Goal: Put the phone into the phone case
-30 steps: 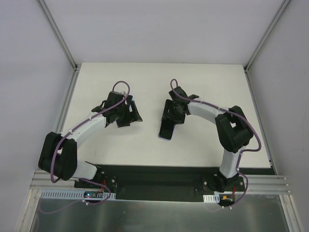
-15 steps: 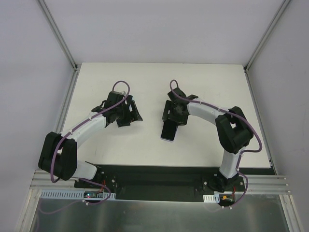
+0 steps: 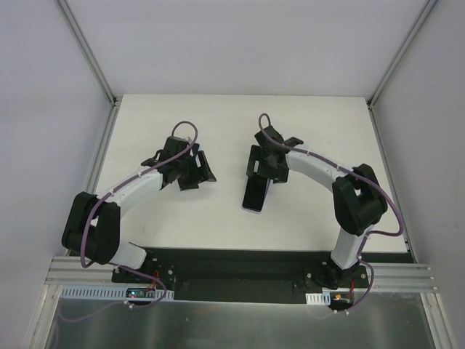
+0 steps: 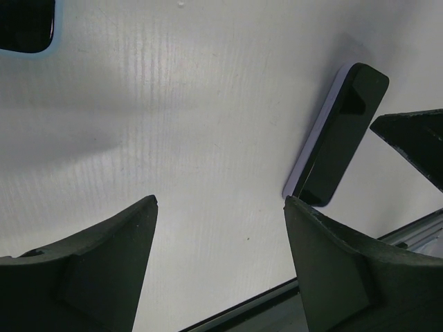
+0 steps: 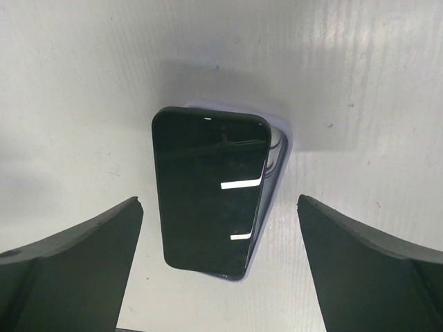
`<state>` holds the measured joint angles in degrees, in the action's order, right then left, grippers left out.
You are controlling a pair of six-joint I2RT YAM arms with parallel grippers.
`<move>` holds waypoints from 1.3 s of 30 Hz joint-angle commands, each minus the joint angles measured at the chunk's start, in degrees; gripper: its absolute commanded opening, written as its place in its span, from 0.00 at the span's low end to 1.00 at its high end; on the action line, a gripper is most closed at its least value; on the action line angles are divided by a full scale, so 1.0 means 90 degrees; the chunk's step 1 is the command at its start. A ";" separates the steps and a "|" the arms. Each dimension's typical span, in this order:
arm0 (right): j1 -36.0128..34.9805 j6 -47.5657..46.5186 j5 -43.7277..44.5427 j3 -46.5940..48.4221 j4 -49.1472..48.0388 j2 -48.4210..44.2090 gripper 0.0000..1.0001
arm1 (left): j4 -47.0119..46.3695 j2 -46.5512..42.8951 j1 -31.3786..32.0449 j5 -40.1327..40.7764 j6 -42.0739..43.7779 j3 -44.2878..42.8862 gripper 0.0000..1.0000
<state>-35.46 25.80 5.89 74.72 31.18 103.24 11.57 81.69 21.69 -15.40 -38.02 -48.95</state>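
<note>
Left tool (image 4: 220, 202) open, nothing between fingers, hovering over white worktop (image 3: 182, 218). Dark round-cornered thing (image 4: 24, 24) in top-left corner of left wrist view only; cannot tell what. Mid-worktop: phone (image 5: 208, 190) screen-up on lavender case (image 5: 279, 158). Case rim peeking out at right edge in right wrist view; top view gives dark slab with pale rim. Not fully seated. Right tool (image 5: 219, 199) wide open above phone, fingers clear either side.

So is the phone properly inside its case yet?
Not fully. The phone lies crooked on top of the case, with a strip of lilac case showing along one side.
</note>
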 commanded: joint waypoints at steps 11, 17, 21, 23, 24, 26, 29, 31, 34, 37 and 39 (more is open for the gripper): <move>0.0015 -0.0006 0.0507 0.1005 0.0823 0.0735 0.96 | -0.0173 0.0083 -0.0018 -0.0154 -0.0072 -0.0196 0.73; -0.0054 -0.0084 0.0703 0.1073 0.0822 0.0911 0.96 | -0.0212 0.0103 -0.0018 -0.0154 -0.0043 -0.0186 0.73; -0.0132 -0.0064 0.0713 0.0986 0.0755 0.0960 0.96 | -0.0290 0.0113 -0.0018 -0.0174 -0.0043 -0.0138 0.74; -0.0151 -0.0035 0.0722 0.0956 0.0715 0.0941 0.96 | -0.0329 0.0103 -0.0018 -0.0184 -0.0043 -0.0118 0.74; -0.0151 -0.0016 0.0742 0.0956 0.0706 0.0941 0.96 | -0.0319 0.0113 -0.0018 -0.0184 -0.0033 -0.0118 0.74; -0.0161 0.0033 0.0781 0.0975 0.0715 0.0892 0.96 | -0.0358 0.0142 -0.0018 -0.0145 -0.0014 -0.0089 0.74; -0.0161 0.0169 0.0771 0.0995 0.0686 0.0775 0.96 | -0.0368 0.0201 -0.0018 -0.0203 -0.0004 -0.0060 0.74; -0.0200 0.0209 0.0791 0.1034 0.0686 0.0755 0.96 | -0.0378 0.0162 -0.0018 -0.0203 -0.0043 -0.0020 0.74; -0.0268 0.0297 0.0849 0.1092 0.0725 0.0804 0.96 | -0.0397 0.0035 -0.0018 -0.0145 -0.0043 0.0126 0.74; -0.0346 0.0307 0.0879 0.1073 0.0667 0.0804 0.96 | -0.0417 -0.0092 -0.0018 -0.0096 0.0005 0.0175 0.75; -0.0386 0.0326 0.0869 0.1112 0.0666 0.0823 0.96 | -0.0407 -0.0131 -0.0018 -0.0067 0.0025 0.0175 0.75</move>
<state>-37.69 27.22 12.03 82.39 36.58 111.94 8.84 83.11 21.69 -16.10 -38.15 -47.81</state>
